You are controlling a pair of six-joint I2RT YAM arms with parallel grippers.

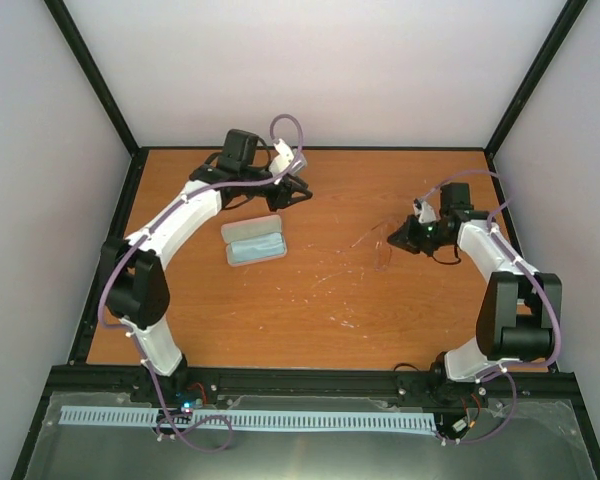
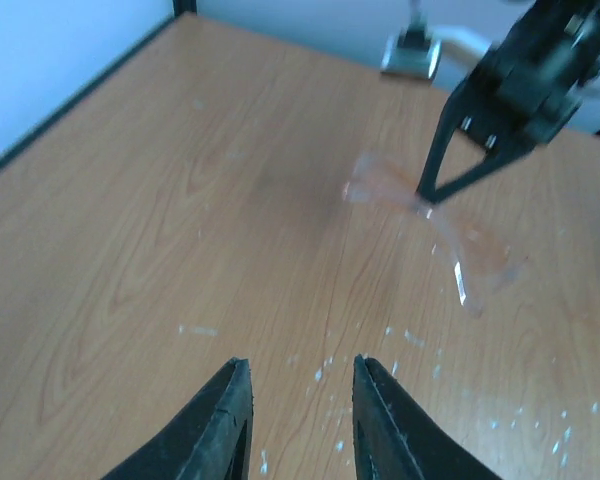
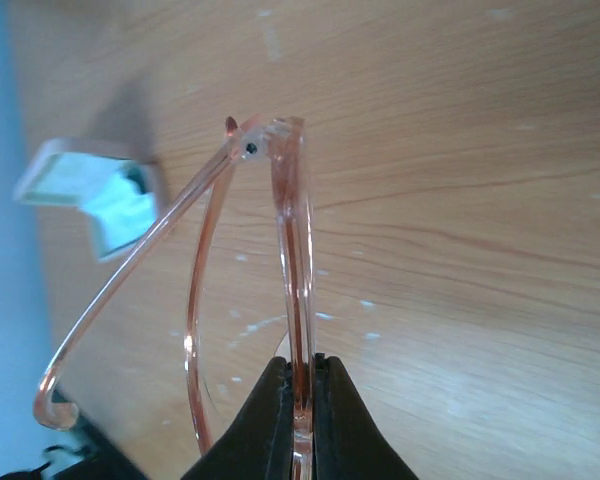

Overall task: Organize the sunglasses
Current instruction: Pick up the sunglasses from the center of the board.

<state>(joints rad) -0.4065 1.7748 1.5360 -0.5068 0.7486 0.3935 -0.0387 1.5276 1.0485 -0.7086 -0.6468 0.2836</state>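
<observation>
The sunglasses (image 3: 292,230) are thin, translucent orange-pink, and one temple arm is swung out to the left. My right gripper (image 3: 302,372) is shut on the front of their frame, and they hang just over the wood. From above, the sunglasses (image 1: 376,246) show faintly right of centre, at the tip of the right gripper (image 1: 394,240). The left wrist view shows the sunglasses (image 2: 450,235) pinched by the right gripper (image 2: 426,196). My left gripper (image 2: 300,378) hovers open over bare wood, nothing between its fingers; it is at the back left (image 1: 302,190).
A pink oblong case (image 1: 253,241) lies open on the table left of centre, showing pale blue lining; it also appears as the case (image 3: 98,195) at the left of the right wrist view. Black frame rails (image 1: 110,250) edge the wooden table.
</observation>
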